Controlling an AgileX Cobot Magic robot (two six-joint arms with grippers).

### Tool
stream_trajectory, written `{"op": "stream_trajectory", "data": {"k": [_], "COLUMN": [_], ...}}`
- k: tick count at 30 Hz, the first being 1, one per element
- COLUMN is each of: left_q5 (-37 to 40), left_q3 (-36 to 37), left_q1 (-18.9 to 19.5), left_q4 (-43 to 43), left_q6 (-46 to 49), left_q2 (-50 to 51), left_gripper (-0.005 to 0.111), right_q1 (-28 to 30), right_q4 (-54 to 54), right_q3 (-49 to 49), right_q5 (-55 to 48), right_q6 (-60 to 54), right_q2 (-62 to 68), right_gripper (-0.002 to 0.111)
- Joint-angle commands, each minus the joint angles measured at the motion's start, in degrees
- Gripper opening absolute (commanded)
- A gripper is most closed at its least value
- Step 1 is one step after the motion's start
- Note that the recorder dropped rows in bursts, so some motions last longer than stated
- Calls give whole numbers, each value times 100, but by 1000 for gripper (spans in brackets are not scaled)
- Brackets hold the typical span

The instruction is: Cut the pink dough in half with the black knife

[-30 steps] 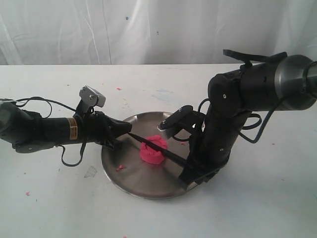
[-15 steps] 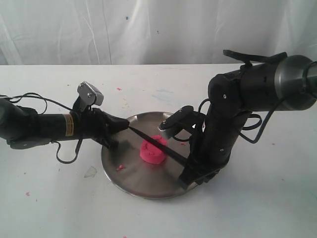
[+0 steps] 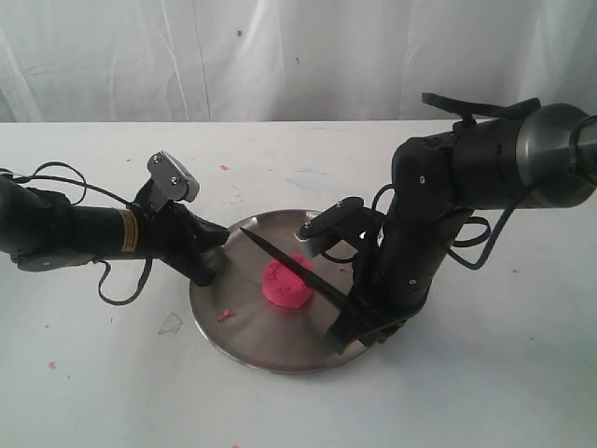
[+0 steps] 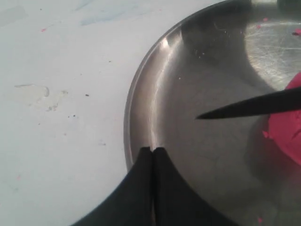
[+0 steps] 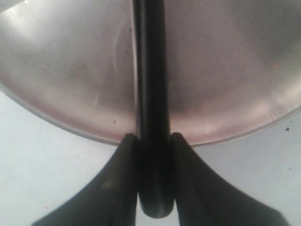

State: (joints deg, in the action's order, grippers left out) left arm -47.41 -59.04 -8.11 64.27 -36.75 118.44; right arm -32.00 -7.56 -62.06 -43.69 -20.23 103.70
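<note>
Since earlier, the left gripper, jaws closed empty, was withdrawn off the knife, now clamped by the right gripper over the uncut dough.

No text, brand or number can be read anywhere; the left arm carries a small yellow label band with dark print on it, but the marks are too small and blurred to make out
</note>
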Motion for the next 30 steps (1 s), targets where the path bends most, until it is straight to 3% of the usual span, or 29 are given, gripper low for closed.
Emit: {"op": "stream_trajectory", "data": {"k": [1, 9, 17, 25, 30], "left_q5": [-798, -1585, -1530, -232, -50], "left_q3": [29, 29, 29, 29, 29], "left_q1": [-1, -12, -346, -396, -396], "left_q4": [-359, -405, -362, -357, -357], "left_q6": [123, 53, 79, 79, 79], "left_q2": [-117, -454, -171, -9, -9], "left_gripper": [0, 0, 0, 0, 0], "right_q1": [6, 6, 6, 6, 6], "right_q4": [-51, -51, -51, -51, -51], "right_q3": [-14, -14, -14, -14, -14], "right_q5": [63, 3, 3, 3, 14], "right_q6": [-26, -27, -27, -27, -27], "right_q2": [-20, -20, -20, -20, -20], "right_gripper": [0, 0, 0, 0, 0]}}
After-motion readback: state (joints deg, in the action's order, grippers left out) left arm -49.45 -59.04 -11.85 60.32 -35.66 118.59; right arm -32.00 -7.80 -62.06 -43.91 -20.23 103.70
